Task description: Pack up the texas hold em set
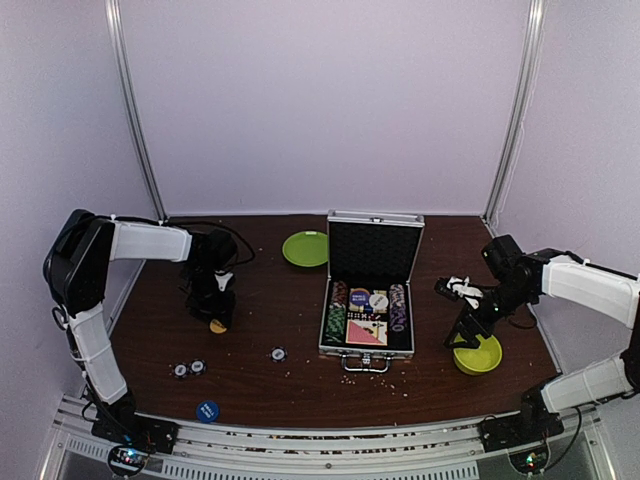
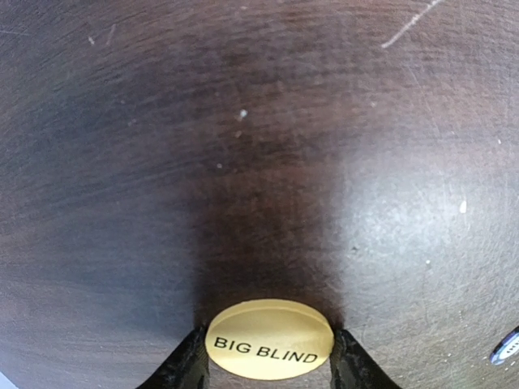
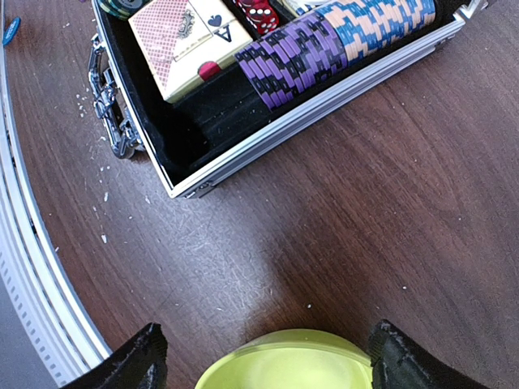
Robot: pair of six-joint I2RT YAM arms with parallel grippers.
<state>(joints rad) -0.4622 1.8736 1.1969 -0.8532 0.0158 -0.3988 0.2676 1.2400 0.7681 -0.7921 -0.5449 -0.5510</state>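
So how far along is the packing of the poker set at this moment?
Done: the open case holds chip rows and a card deck. In hand: the left tool is shut on the yellow BIG BLIND disc. Left: that disc, three loose chips and the blue disc on the table must go in, then the lid must close.

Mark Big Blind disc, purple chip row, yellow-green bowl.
Big Blind disc [image 2: 269, 339]: left wrist view, printed face.
purple chip row [image 3: 288, 58]: right wrist view, stack's middle.
yellow-green bowl [image 3: 280, 350]: right wrist view, near rim.
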